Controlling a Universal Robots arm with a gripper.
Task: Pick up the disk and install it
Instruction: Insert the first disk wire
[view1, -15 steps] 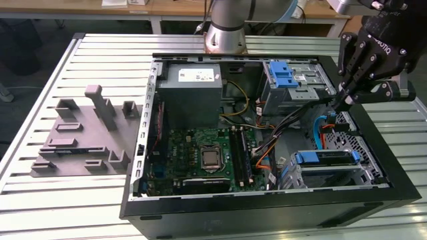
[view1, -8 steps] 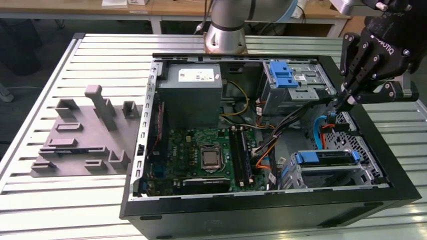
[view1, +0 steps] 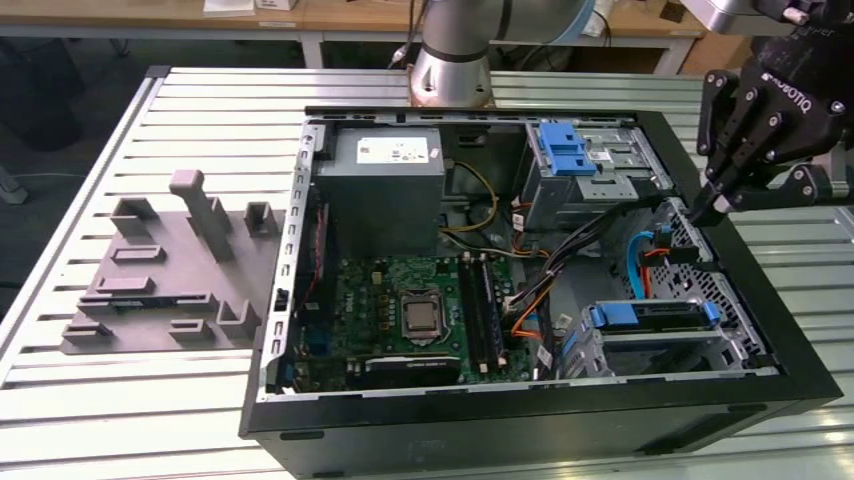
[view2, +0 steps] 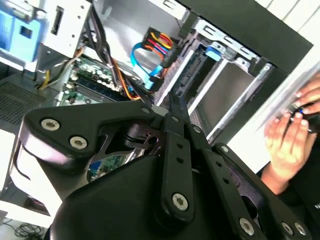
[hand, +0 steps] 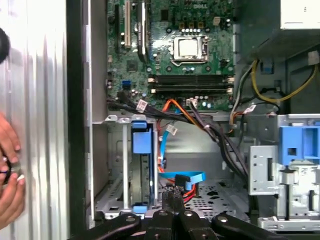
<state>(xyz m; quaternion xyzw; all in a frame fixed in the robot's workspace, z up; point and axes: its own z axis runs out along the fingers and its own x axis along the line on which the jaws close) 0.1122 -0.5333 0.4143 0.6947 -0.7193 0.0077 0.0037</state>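
Disk (view1: 649, 316), a flat rectangular hard drive framed by a blue plastic bracket, lies in the lower right of the exterior view. It sits level inside the perforated metal drive cage (view1: 747, 335) of the open black computer case (view1: 534, 425). In the first wrist view it (hand: 141, 144) shows edge-on between the cage rails. It looks pushed well into its slot, so I judge the disk to be in its bay already, though whether it has latched cannot be told.

A bright blue flat cable (view1: 630, 262) loops just above the cage, apparently there to reach the drive's connector. The black robot gripper (view1: 706, 211) hangs over the case's wall at the exterior view's right, above the cage and apart from the disk. Its jaws are clenched tip to tip on nothing, as the first wrist view (hand: 172, 199) also suggests.

Further in are the green motherboard (view1: 400, 305) and the grey metal power-supply box (view1: 380, 190). A person's hands hold a small black object over the slatted aluminium worktop (view1: 134, 425) just outside the case.
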